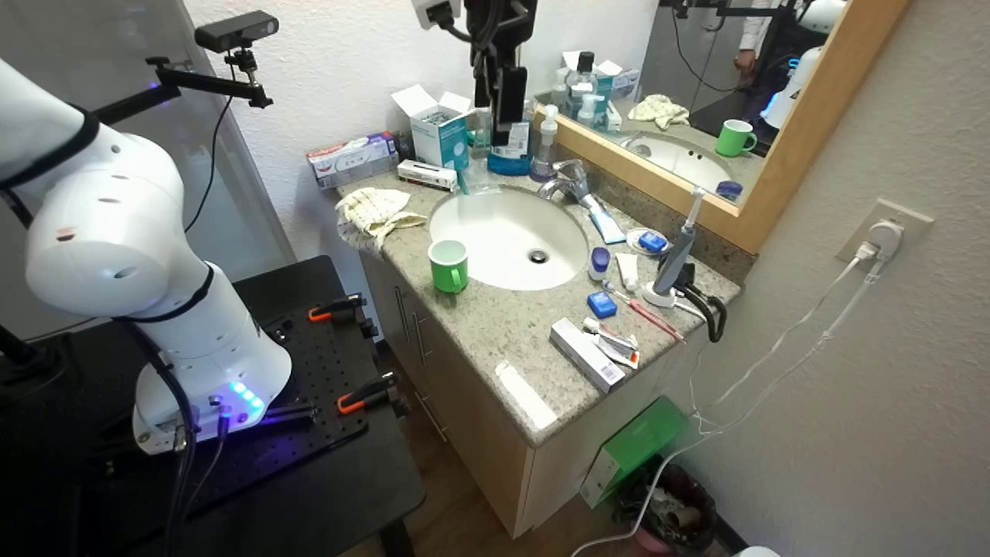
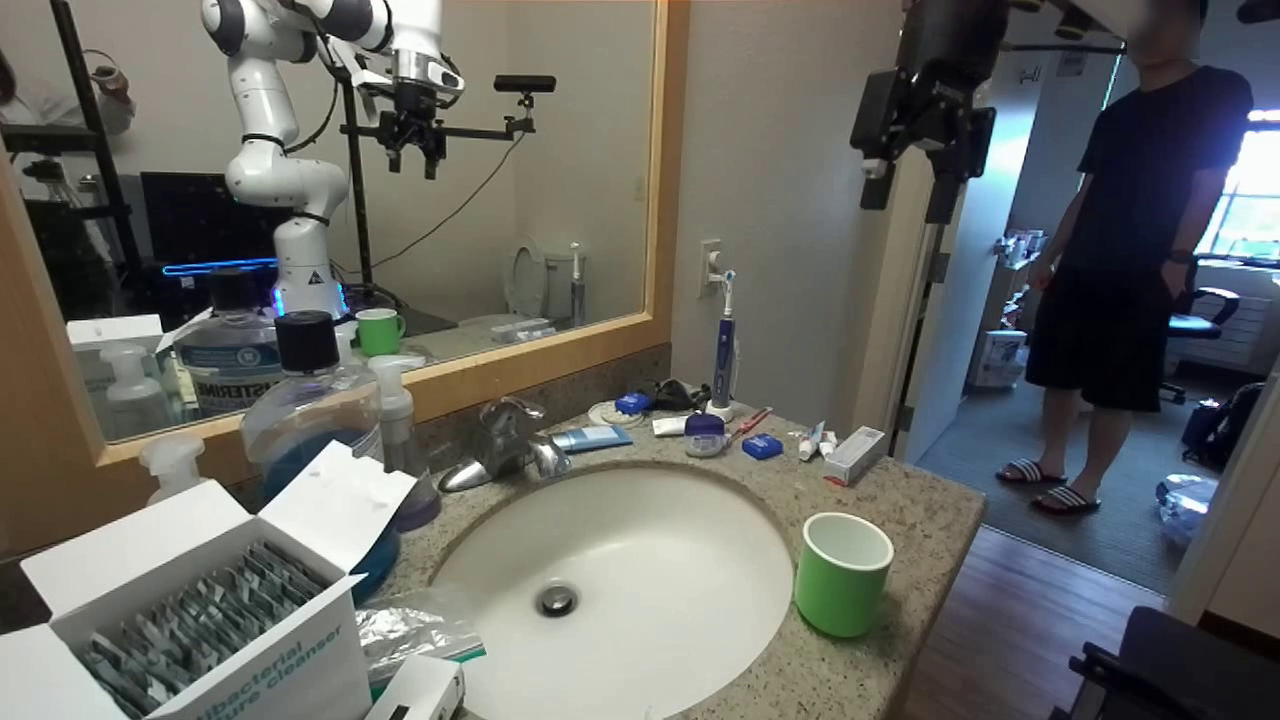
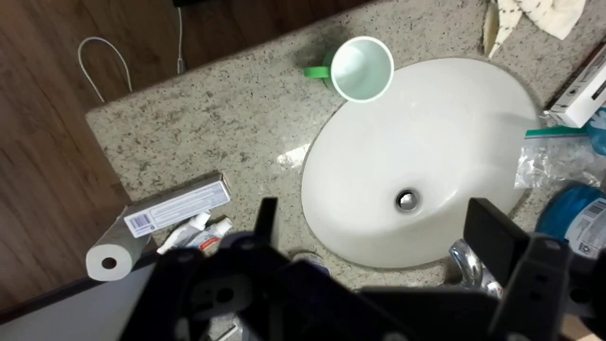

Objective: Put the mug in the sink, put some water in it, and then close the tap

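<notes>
below a wood-framed mirror [image 2: 430, 240], the speckled worktop [image 1: 495, 325] surrounds the sink [image 1: 495, 224], 1 green mug [image 2: 845, 590] just beside it; 1 person [image 2: 1140, 240] stands past an open door [image 2: 970, 280]; jaws spread.

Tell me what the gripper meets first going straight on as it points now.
Probably the sink: in the wrist view it fills most of the gap in the open gripper. Depth is unclear; one side might catch the counter first.

Wrist view: downward, above sink [image 3: 374, 156]. In an exterior view: high, set back, downward past arm [image 1: 131, 240]. In an exterior view: lower, closer, obliquely along mirror [image 2: 480, 250]. Shared by all: sink
</notes>
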